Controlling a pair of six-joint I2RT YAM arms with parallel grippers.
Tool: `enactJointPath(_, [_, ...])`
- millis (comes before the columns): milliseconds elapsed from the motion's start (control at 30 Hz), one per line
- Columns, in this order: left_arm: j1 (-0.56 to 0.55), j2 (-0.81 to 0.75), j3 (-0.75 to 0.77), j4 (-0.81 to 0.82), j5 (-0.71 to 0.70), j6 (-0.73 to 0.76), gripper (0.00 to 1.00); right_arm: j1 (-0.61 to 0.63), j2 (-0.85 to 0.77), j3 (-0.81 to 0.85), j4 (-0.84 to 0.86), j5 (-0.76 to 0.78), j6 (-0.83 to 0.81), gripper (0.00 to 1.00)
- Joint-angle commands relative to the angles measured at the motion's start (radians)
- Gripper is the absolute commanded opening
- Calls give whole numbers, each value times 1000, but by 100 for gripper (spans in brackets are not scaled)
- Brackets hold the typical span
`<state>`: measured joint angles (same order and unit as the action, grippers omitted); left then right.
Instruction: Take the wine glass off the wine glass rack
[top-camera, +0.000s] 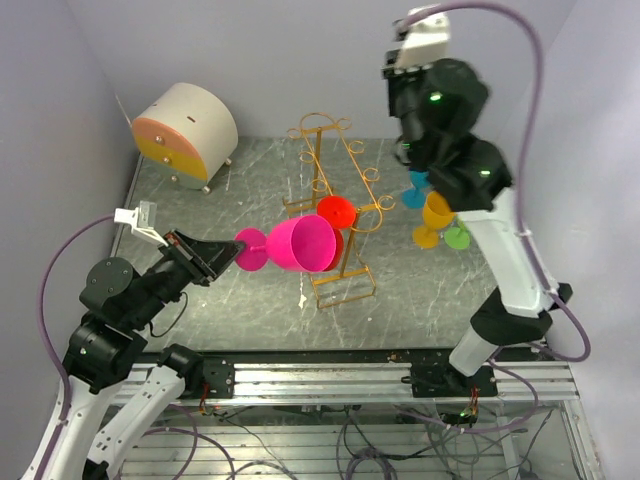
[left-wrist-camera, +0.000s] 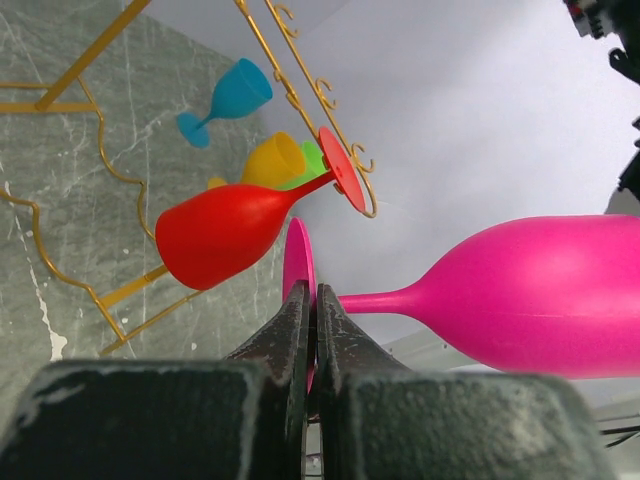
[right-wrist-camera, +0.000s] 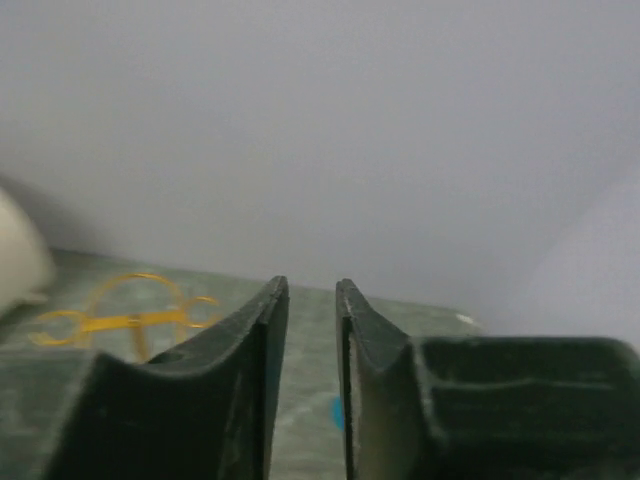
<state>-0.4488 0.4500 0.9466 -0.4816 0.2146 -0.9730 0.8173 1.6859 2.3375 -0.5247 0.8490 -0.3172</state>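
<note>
1. Left pincer (left-wrist-camera: 312, 300), nearest, grips the pink wine glass (left-wrist-camera: 540, 290) by its foot; the stem lies level, bowl toward the rack (left-wrist-camera: 90, 55).
2. Glass hangs over the bench (top-camera: 420, 290).
3. Right pincer (right-wrist-camera: 312, 290): narrowly parted, empty, farther off.

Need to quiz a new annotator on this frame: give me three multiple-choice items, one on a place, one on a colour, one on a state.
1. Where is the red glass?
A. Hanging from the rack
B. Lying beside the round box
C. In the right gripper

2. What colour is the glass in the left gripper?
A. Blue
B. Pink
C. Green

3. What is the left gripper's state?
A. Wide open
B. Shut on the glass's foot
C. Shut on the glass's bowl

Answers:
1. A: the red glass hangs by its foot from a hook of the rack.
2. B: the pink glass is held clear of the rack.
3. B: the left gripper pinches the pink foot disc.
</note>
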Motion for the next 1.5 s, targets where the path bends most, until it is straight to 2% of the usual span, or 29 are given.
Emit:
enactJointPath(0, [-2, 10, 46, 5, -36, 41, 7, -115, -58, 106, -393, -627, 393, 19])
enactJointPath(100, [-2, 25, 51, 5, -39, 54, 7, -136, -123, 17, -431, -983, 462, 0])
enactJointPath(233, [-2, 74, 66, 15, -28, 82, 7, -136, -202, -119, -400, -1431, 524, 1])
enactJointPath(267, [-2, 89, 70, 19, -22, 88, 7, -136, -212, -139, -399, -1489, 530, 10])
enactJointPath(300, [-2, 102, 75, 31, -17, 92, 7, -135, -222, -159, -397, -1534, 536, 14])
enactJointPath(467, [-1, 164, 109, 65, 6, 107, 7, -133, -267, -207, -425, -1462, 520, 26])
enactJointPath(567, [-2, 187, 129, 75, 11, 110, 7, -134, -282, -236, -429, -1467, 509, 37])
enactJointPath(1000, [-2, 239, 168, 67, 16, 129, 7, -133, -336, -314, -397, -1448, 510, 39])
enactJointPath(1133, [-2, 246, 167, 78, 22, 126, 7, -133, -363, -333, -381, -1440, 513, 42])
enactJointPath(1467, [-2, 280, 190, 128, 58, 99, 7, -133, -342, -376, -357, -1443, 517, 42])
